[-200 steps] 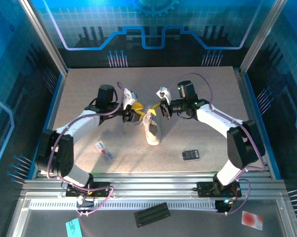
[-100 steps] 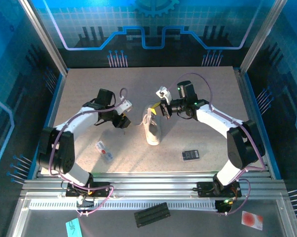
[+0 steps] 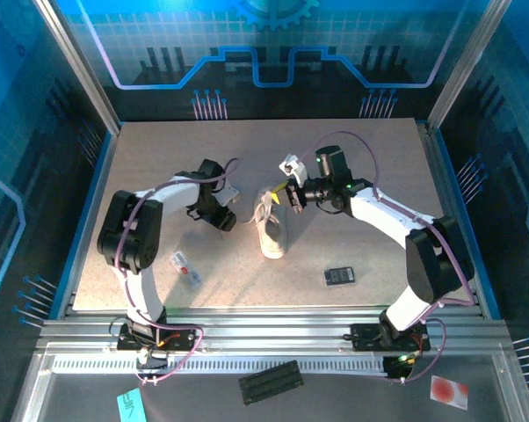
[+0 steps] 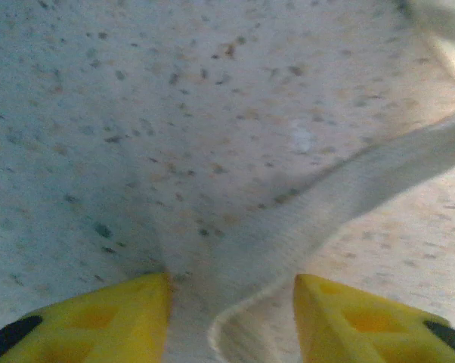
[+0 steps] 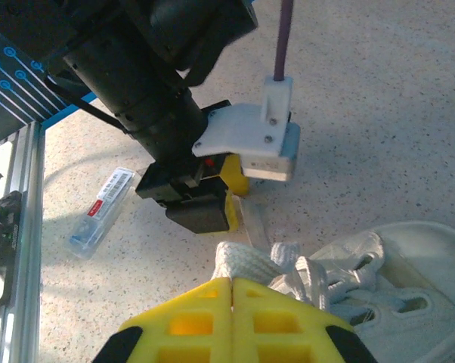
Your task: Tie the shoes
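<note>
Down low on the table [image 3: 159, 158], seen from overhead, the left claw [image 3: 227, 220] sits just left of the white sneaker [image 3: 271, 230], which lies mid-table. Opposite it the right claw [image 3: 280, 195] hovers at the shoe's laced end. A white-and-red packet [image 3: 186, 267] and a small black device [image 3: 339, 275] lie nearer the arm bases, well apart from the work.

From the left wrist, the yellow fingertips [image 4: 99, 318] stand apart, released. A flat pale lace [image 4: 348, 189] lies on the speckled surface and runs in between them. To my eye this is the grab step. The claw should settle until both pads straddle the lace, then close squarely across its width, not on its edge.

From the right wrist, the yellow fingers are clenched together on a fold of lace rising off the sneaker's eyelets. The left claw is just beyond, nose to the table. I reckon the right claw should hold its fold taut without tugging, or the light shoe may slide and drag the lace out from between the open fingers.
</note>
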